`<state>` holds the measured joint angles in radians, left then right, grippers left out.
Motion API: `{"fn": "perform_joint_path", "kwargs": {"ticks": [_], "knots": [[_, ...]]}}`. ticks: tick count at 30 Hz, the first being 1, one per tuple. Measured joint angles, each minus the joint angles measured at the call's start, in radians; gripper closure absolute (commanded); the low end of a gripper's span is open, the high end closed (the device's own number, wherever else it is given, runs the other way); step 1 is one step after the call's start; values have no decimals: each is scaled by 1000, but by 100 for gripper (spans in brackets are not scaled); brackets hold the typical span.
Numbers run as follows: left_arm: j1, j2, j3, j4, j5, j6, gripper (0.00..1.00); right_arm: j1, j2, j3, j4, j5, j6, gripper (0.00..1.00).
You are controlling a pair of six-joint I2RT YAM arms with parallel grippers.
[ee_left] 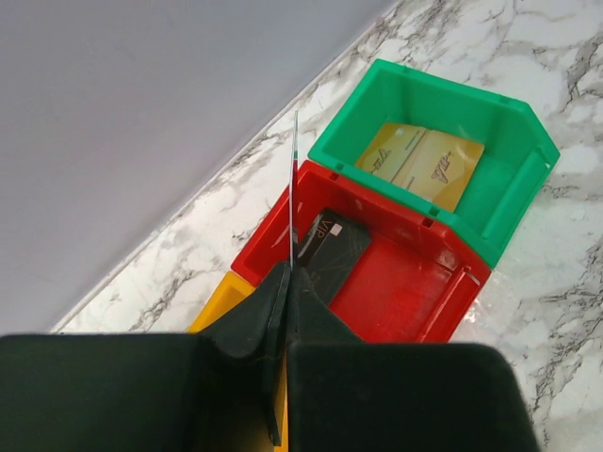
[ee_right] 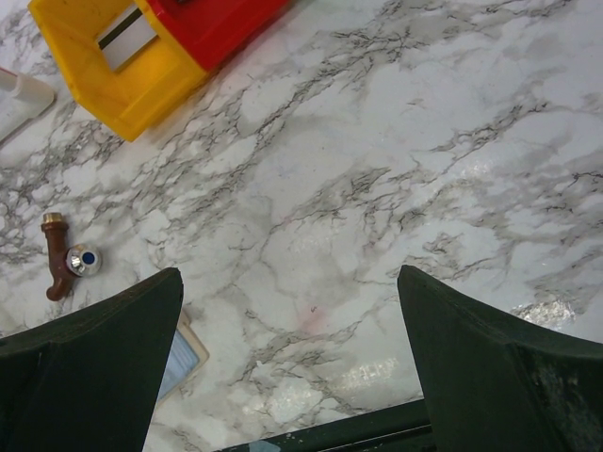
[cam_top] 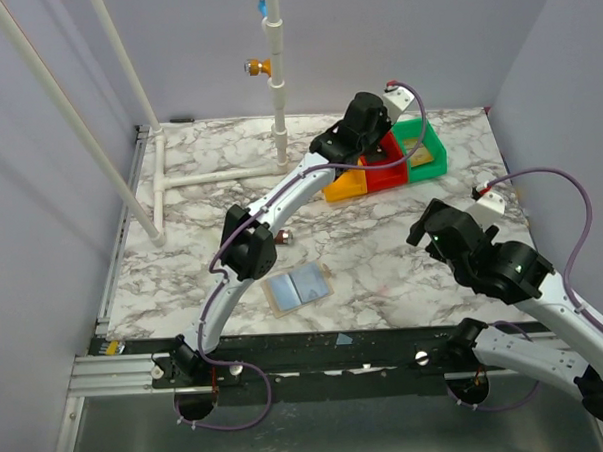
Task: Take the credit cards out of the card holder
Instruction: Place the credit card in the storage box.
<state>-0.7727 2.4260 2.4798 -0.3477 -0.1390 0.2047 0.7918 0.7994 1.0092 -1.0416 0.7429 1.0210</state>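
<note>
The card holder [cam_top: 297,286] lies opened flat on the marble table near the front; it is grey-blue with a tan rim, and its corner shows in the right wrist view [ee_right: 184,356]. My left gripper [cam_top: 352,140] is over the bins at the back right. In its wrist view the left gripper [ee_left: 290,273] is shut on a thin card [ee_left: 294,179] seen edge-on above the red bin [ee_left: 415,282]. A dark card [ee_left: 330,241] lies in the red bin. Gold cards [ee_left: 420,166] lie in the green bin [ee_left: 513,179]. My right gripper [cam_top: 423,227] [ee_right: 290,279] is open and empty above bare table.
The yellow bin [ee_right: 141,89] holds a card [ee_right: 126,39]. A small brown tap-like part [ee_right: 62,263] lies left of the bins. A white pipe frame [cam_top: 209,177] stands at the back left. Walls close in on the table at the back and sides.
</note>
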Motion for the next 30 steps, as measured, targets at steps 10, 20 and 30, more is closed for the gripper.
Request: {"fn": "perform_joint_path", "kwargs": {"ticks": [10,20,30], "knots": [[11,15,7,33,-3,-37,46,0,7,2,0,-6,0,0],[30,8,0,35,-3,-61,42,0,5,2,0,-16,0,0],[39,-117,-124,26,5,-99,40,0,-1,2,2,-25,-5,0]]}}
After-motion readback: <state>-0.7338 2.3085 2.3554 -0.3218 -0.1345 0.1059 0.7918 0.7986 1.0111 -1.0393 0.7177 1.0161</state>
